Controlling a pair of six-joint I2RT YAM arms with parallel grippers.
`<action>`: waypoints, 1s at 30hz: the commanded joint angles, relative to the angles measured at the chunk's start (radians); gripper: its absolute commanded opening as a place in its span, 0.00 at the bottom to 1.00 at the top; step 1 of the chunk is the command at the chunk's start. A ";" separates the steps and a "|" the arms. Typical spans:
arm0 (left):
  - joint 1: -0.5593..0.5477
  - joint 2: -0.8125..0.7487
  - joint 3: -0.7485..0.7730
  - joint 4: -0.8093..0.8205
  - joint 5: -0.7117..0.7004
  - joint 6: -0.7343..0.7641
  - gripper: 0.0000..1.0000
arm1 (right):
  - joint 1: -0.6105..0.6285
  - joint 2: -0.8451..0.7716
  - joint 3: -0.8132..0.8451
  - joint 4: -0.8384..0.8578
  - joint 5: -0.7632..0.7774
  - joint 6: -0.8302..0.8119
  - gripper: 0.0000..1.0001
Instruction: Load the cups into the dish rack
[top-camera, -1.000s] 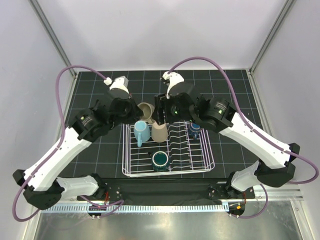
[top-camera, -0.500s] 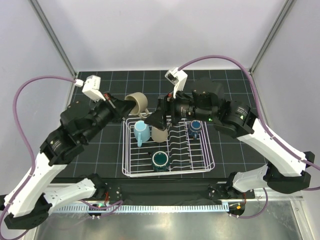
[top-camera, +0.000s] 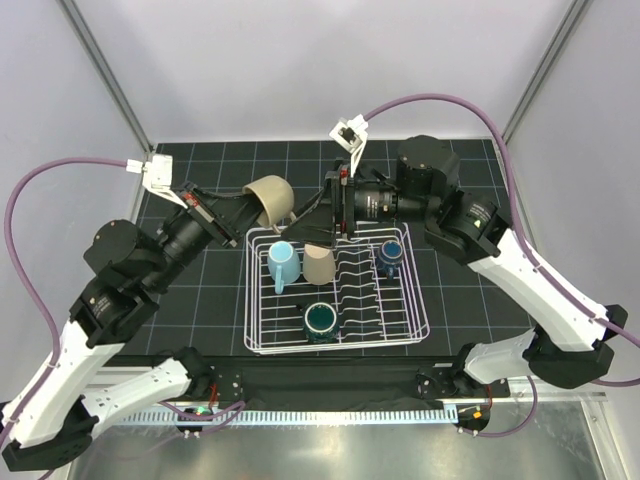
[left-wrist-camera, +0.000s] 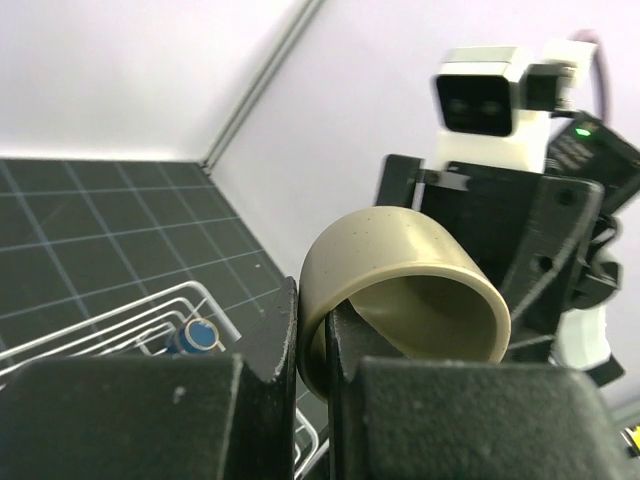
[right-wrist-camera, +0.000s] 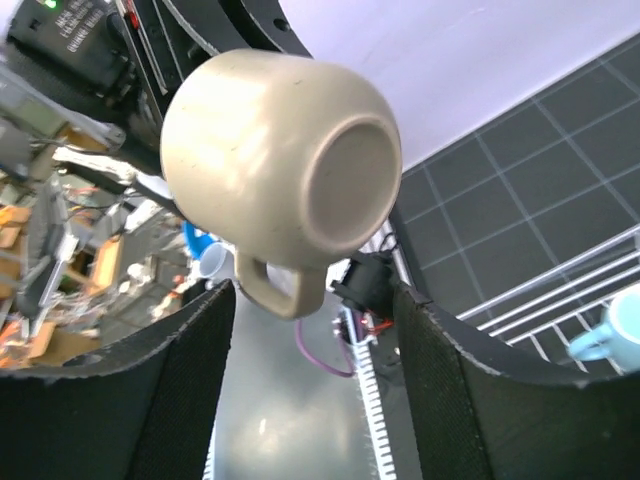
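Rack (top-camera: 340, 347): 4 cups (top-camera: 319, 265) in; 5th, tan mug (top-camera: 270, 198), aloft, rim pinched by L gripper (top-camera: 250, 208); R gripper (top-camera: 308, 222) wide, empty, near; not yet loaded.

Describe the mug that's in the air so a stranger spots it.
Find the white wire rack. Above its far left corner, the left pincer grips a tan mug by the rim. Unlike the beige cup racked below, it is airborne and has a handle.
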 joint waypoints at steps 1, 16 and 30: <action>0.004 -0.006 -0.021 0.182 0.081 0.004 0.00 | -0.016 0.015 -0.013 0.122 -0.136 0.093 0.65; 0.005 0.011 -0.094 0.334 0.184 0.026 0.00 | -0.051 0.022 -0.041 0.246 -0.268 0.197 0.42; 0.004 0.004 -0.134 0.394 0.250 0.030 0.00 | -0.128 -0.031 -0.183 0.501 -0.357 0.397 0.43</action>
